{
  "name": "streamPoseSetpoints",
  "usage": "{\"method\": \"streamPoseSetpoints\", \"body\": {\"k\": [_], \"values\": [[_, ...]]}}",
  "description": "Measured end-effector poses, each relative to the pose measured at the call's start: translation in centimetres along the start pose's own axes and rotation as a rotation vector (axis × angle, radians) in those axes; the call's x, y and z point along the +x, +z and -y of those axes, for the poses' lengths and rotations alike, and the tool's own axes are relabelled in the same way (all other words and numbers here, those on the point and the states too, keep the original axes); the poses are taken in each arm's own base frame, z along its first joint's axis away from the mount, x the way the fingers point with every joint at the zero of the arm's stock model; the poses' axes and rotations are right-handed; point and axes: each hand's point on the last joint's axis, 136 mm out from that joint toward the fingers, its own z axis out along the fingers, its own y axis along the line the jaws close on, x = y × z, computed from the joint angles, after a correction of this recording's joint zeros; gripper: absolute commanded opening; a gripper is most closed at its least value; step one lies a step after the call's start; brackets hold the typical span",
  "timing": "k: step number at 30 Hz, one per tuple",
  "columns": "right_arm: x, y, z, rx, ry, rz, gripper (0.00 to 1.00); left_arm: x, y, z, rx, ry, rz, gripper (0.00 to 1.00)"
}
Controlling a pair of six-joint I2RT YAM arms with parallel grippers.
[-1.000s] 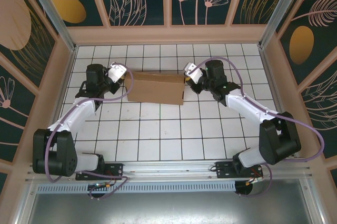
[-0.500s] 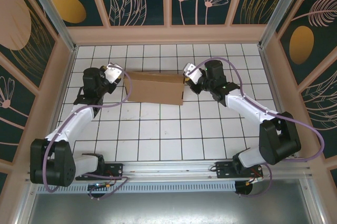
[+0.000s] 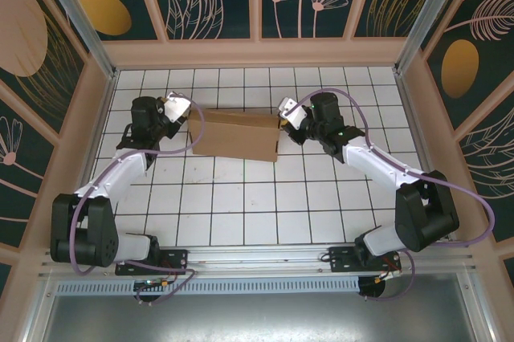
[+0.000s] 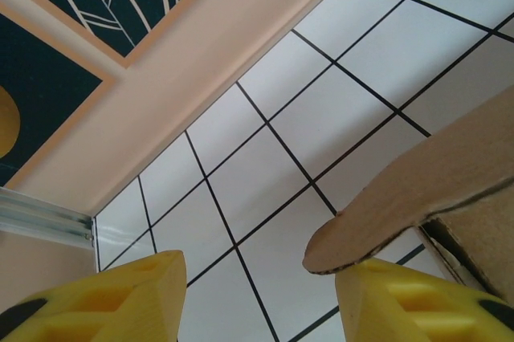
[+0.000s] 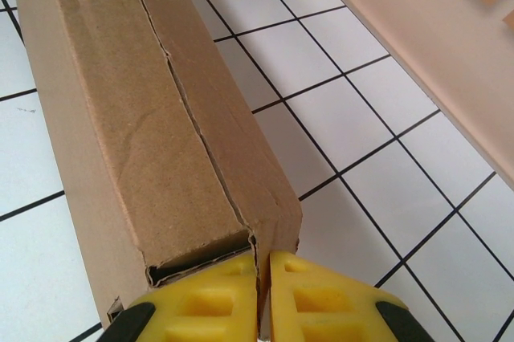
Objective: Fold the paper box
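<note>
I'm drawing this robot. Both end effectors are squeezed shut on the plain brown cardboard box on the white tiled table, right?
Not both. The right end effector is squeezed shut on the plain brown cardboard box on the white tiled table, but the left end effector is open: the left wrist view shows its yellow fingers apart, the box's rounded flap beside one.

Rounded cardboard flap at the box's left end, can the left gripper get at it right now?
Probably yes: the left gripper has its jaws apart and the flap lies just ahead, with nothing between.
</note>
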Motion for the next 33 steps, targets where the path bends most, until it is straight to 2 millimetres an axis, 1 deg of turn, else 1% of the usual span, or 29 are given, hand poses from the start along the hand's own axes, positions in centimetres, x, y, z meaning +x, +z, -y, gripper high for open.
{"method": "streamPoseSetpoints", "body": {"k": [10, 13, 17, 18, 20, 24, 28, 33], "values": [[0.0, 0.0, -0.3, -0.007, -0.009, -0.002, 0.11, 0.1, 1.0, 0.3, 0.027, -0.002, -0.009, 0.46], [0.0, 0.1, -0.3, -0.009, -0.008, -0.004, 0.11, 0.0, 1.2, 0.6, 0.046, 0.002, -0.009, 0.35], [0.0, 0.1, -0.4, -0.01, -0.009, -0.004, 0.11, -0.2, 1.2, 1.3, 0.085, 0.004, -0.006, 0.1], [0.0, 0.1, -0.4, -0.01, -0.009, -0.005, 0.11, -0.1, 1.2, 1.5, 0.092, 0.004, -0.009, 0.05], [0.0, 0.1, -0.4, -0.01, -0.008, -0.005, 0.11, -0.1, 1.2, 1.9, 0.112, 0.0, -0.011, 0.01], [0.2, 0.1, -0.3, -0.002, -0.009, -0.015, 0.11, 0.0, 1.0, 2.2, 0.134, -0.021, -0.021, 0.0], [0.3, 0.0, -0.3, 0.0, -0.007, -0.022, 0.11, -0.4, 0.5, 2.3, 0.149, -0.052, -0.019, 0.0], [0.5, 0.0, -0.4, -0.001, -0.005, -0.03, 0.11, -1.4, -0.9, 1.6, 0.129, -0.08, 0.011, 0.0]]}}
